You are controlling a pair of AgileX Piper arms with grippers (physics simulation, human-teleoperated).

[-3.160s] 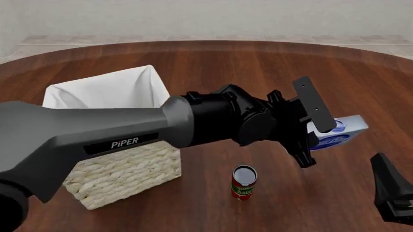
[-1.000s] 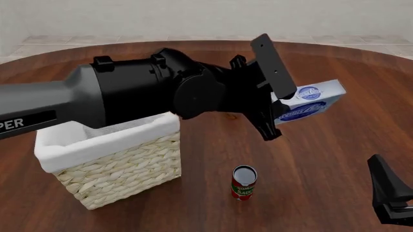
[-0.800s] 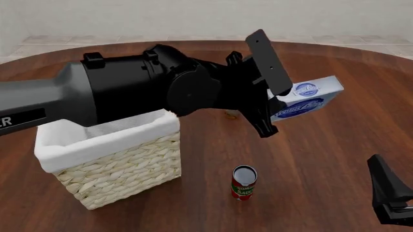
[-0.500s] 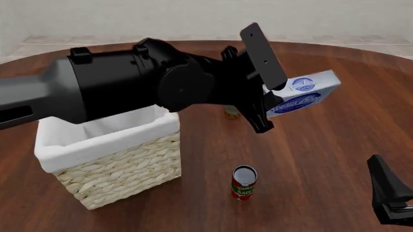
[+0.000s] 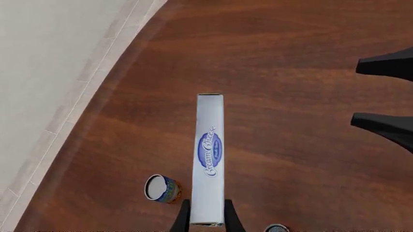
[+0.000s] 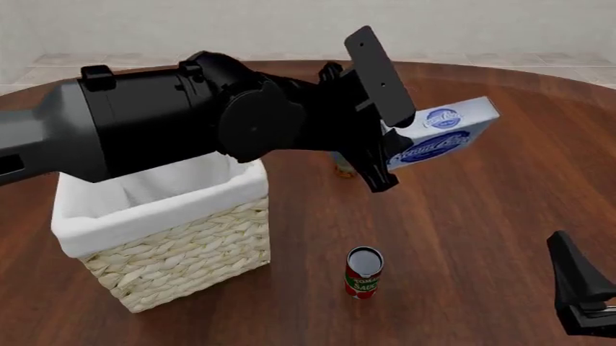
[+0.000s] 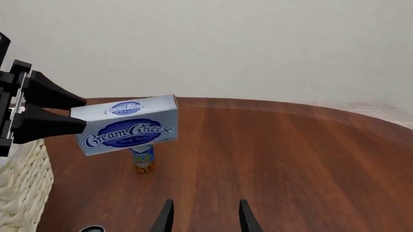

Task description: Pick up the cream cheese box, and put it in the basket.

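The basket (image 6: 164, 238) is sitting at the left of the tabletop (image 6: 462, 238), square, pale woven wicker, white cloth liner folded over the rim, and the bulky black left arm is passing over its far corner and hiding part of the liner. A red tomato sauce can (image 6: 364, 272) is standing upright in front, near the basket's right side, well apart from everything else. A second small can (image 7: 142, 158), blue and yellow label, is standing farther back, mostly hidden in the front view by the left pincer (image 6: 385, 155), showing clearly in the right wrist view under the box. The cream cheese box (image 6: 441, 134) is being held in the air above the tabletop, right of the basket and not over it, tilted with its far end higher; flat white carton, blue oval logos, blue script lettering. The left pincer is pinching one end of the box between its black fingers (image 5: 182, 220), broad faces pressed. The tabletop is dark glossy wood grain, round-edged. At far right the right pincer (image 7: 202, 216) is hanging low, fingers spread and holding nothing.
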